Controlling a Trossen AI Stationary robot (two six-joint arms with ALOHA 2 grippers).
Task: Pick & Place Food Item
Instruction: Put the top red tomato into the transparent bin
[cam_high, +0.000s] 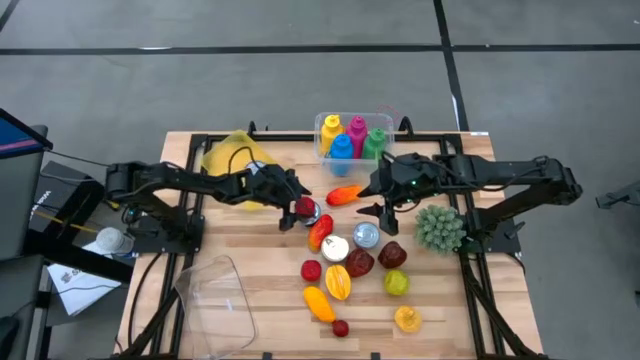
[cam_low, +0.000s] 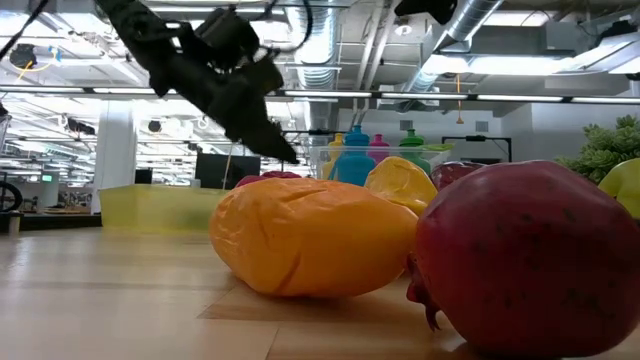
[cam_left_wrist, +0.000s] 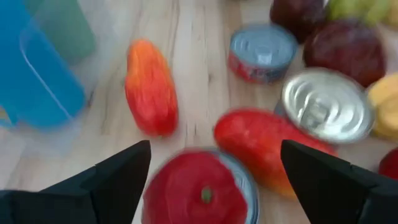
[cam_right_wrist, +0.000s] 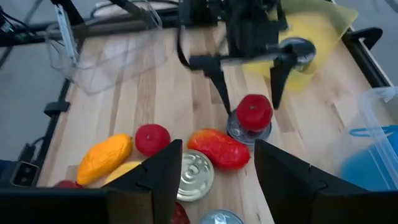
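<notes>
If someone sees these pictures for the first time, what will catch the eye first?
Probably the left pincer, open just above a red tomato that sits on a tin can near the table's middle. Next comes the bright heap of fruit in front of it, and the box of coloured bottles at the far edge.

Can under tomato (cam_left_wrist: 198, 194), mostly hidden

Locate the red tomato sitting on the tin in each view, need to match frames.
High view: red tomato just left of centre, under the left hand.
Low view: cannot tell; the orange fruit blocks that spot.
Left wrist view: bottom centre, between the open fingers.
Right wrist view: right of centre, below the left hand.
Shared landmark: the long red-orange fruit beside it.
</notes>
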